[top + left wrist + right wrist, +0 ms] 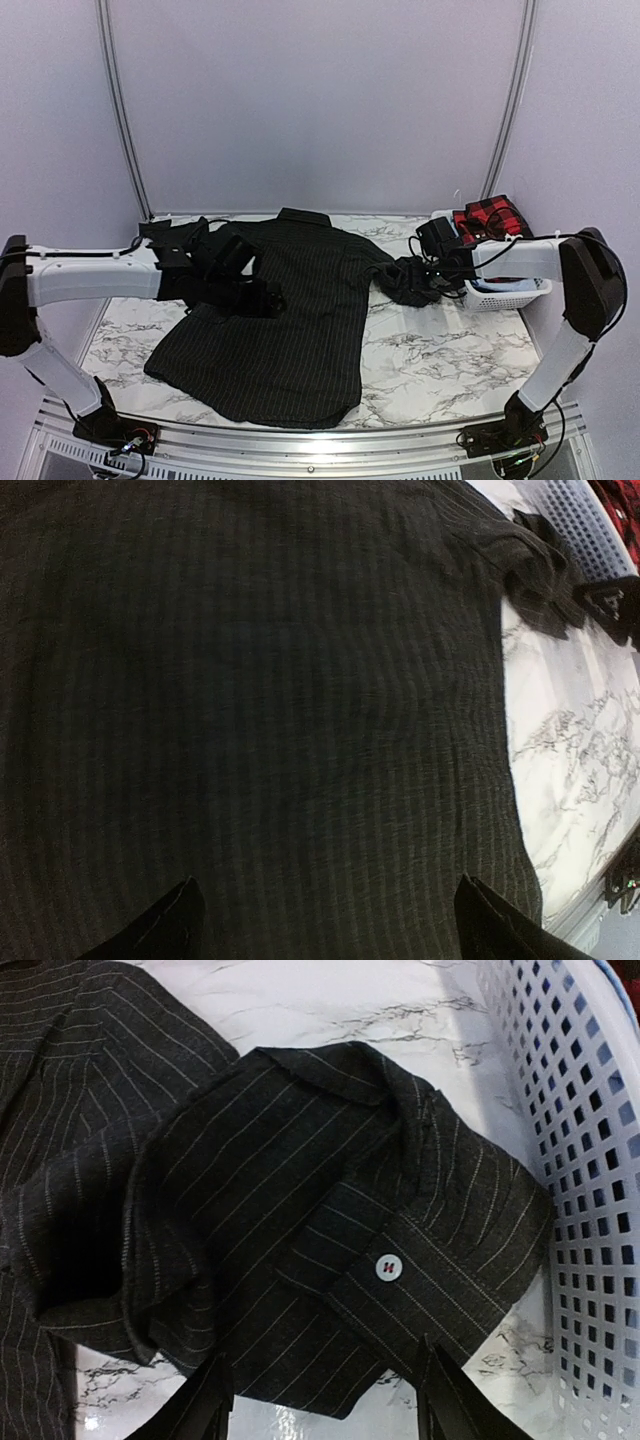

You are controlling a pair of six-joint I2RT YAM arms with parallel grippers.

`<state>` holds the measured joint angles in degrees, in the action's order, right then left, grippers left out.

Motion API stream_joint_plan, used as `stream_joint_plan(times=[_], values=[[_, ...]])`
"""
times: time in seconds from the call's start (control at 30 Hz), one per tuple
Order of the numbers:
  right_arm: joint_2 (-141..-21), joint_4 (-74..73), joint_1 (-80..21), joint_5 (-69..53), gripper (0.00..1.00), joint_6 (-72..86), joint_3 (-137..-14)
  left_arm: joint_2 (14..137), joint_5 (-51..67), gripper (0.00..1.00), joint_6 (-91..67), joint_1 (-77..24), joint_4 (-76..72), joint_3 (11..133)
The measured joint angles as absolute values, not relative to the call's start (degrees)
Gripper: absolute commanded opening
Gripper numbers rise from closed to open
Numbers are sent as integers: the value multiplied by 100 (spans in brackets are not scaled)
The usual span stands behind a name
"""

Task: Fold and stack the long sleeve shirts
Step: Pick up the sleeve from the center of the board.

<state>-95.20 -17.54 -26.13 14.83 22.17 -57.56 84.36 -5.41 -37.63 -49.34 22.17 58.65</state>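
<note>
The black pinstriped shirt [290, 320] lies spread flat on the marble table, collar at the back. Its right sleeve is bunched in a heap [408, 280] beside the basket. My left gripper [262, 298] hovers open over the shirt's left side; in the left wrist view the cloth [280, 710] fills the frame between the spread fingertips [180, 920]. My right gripper [432, 272] is half open just above the crumpled sleeve cuff with its pale button [386, 1267]. The red-and-black checked shirt [490, 218] lies in the basket at the back right.
The white lattice basket [508, 292] stands at the right edge of the table, close to my right gripper; its wall shows in the right wrist view [580, 1210]. Bare marble table [450, 360] lies to the front right of the shirt.
</note>
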Motion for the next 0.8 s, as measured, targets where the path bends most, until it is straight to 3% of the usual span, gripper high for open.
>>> stream_joint_plan(times=[0.37,0.8], values=[[-10267,-1365,-2541,1802,56,2128,-5717,10473,561,90,-3686,-5334,886,6366],[-10245,-1000,-1997,1984,57,2027,-5376,10486,947,91,-3706,-5557,528,6020]])
